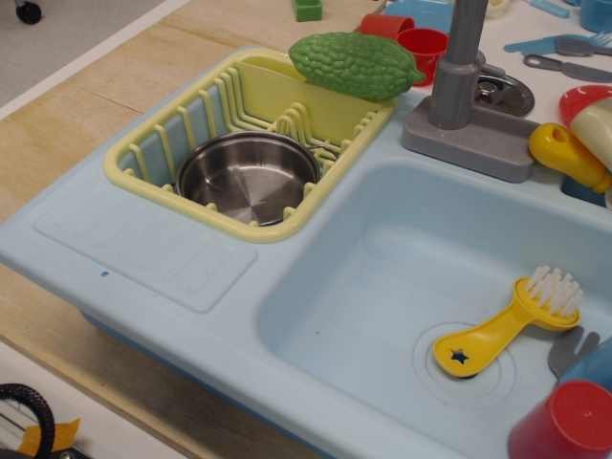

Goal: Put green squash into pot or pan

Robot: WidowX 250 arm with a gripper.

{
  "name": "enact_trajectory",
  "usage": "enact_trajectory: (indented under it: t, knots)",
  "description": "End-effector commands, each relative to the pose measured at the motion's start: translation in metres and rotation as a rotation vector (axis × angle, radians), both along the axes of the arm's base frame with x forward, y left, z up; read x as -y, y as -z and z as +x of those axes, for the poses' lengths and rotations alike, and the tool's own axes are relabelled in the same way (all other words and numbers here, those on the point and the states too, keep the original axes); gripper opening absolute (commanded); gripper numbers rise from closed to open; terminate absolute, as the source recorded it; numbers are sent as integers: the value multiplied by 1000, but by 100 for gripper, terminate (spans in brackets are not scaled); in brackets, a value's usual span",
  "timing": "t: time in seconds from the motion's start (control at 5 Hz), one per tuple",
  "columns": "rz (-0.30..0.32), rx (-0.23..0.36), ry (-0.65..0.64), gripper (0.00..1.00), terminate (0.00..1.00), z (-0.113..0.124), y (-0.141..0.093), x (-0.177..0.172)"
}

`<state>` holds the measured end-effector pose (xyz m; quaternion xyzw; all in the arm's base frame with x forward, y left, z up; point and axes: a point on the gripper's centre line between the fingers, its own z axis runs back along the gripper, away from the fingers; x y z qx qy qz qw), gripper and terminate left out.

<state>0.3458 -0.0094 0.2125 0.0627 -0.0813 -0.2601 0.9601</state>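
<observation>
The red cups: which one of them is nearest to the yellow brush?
The red cup at the bottom right corner, just below the brush in the sink. The other two red cups stand far off at the top, behind the squash.

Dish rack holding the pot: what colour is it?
Pale yellow. The dish rack holds the steel pot; it shows in the only view, observation.image.
</observation>
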Motion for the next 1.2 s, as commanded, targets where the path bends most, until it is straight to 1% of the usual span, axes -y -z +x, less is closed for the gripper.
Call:
enact_trajectory:
  t: [0.0,0.2,0.4,0.6,0.8,1.0]
  knots:
    - [-1,78,335,100,0,0,-15,-6]
    - [-25,73,487,100,0,3,-5,-6]
    - [-103,86,539,100,0,8,7,-9]
    - [-177,72,551,100,0,14,23,-13]
    - [-216,70,559,100,0,22,35,-14]
    - [-264,49,556,100,0,28,45,-16]
